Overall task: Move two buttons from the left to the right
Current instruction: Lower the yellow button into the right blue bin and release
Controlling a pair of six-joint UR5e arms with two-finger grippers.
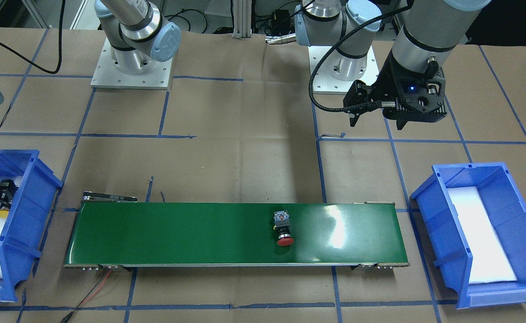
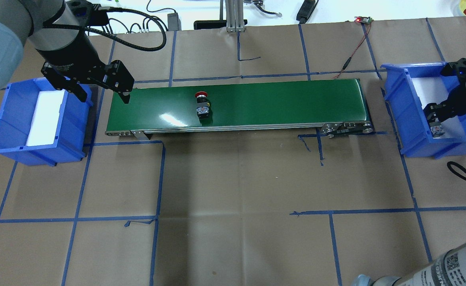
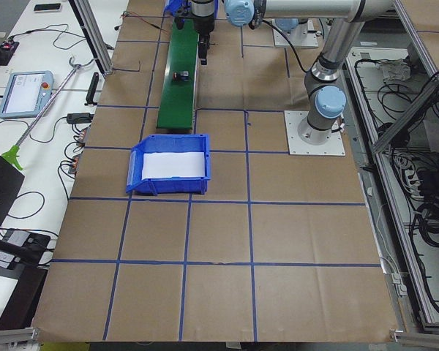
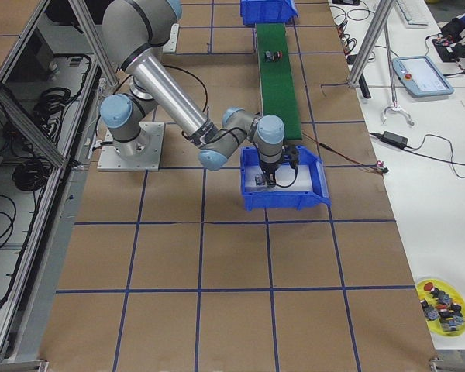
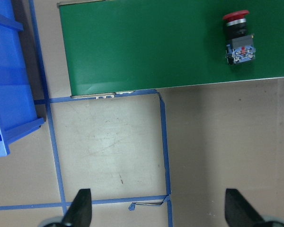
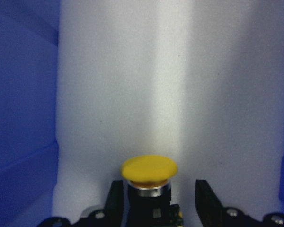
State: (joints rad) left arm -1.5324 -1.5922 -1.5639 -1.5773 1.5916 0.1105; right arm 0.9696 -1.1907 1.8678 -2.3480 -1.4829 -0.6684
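The right pincer (image 6: pixel 156 208) is down inside the blue bin (image 2: pixel 396 99) at the right end of the surface, with its jaws apart. The yellow button (image 6: pixel 149 172) sits between its fingers (image 6: pixel 114 203): one finger touches the button's dark collar and the other stands clear of it with a gap showing, so nothing is clamped. The button rests on the bin's white liner (image 6: pixel 132 71), cap pointing away from the wrist camera (its block body is mostly hidden there).

The left pincer (image 5: pixel 158 213) hangs in the air, wide open and holding nothing. It is above the bare surface (image 5: pixel 109 142) near the left end of the green belt (image 2: pixel 276 103), on the robot's side of that belt.

The red button (image 2: pixel 202 105) lies on its side on the belt, left of the belt's middle — cap toward the surface's operator edge, grey block toward the robot. It is well apart from both pincers.

A second blue bin (image 2: pixel 2 119) with a white liner stands at the left end of the surface, just beside the belt's end. Blue tape lines (image 2: pixel 159 178) cross the brown surface.
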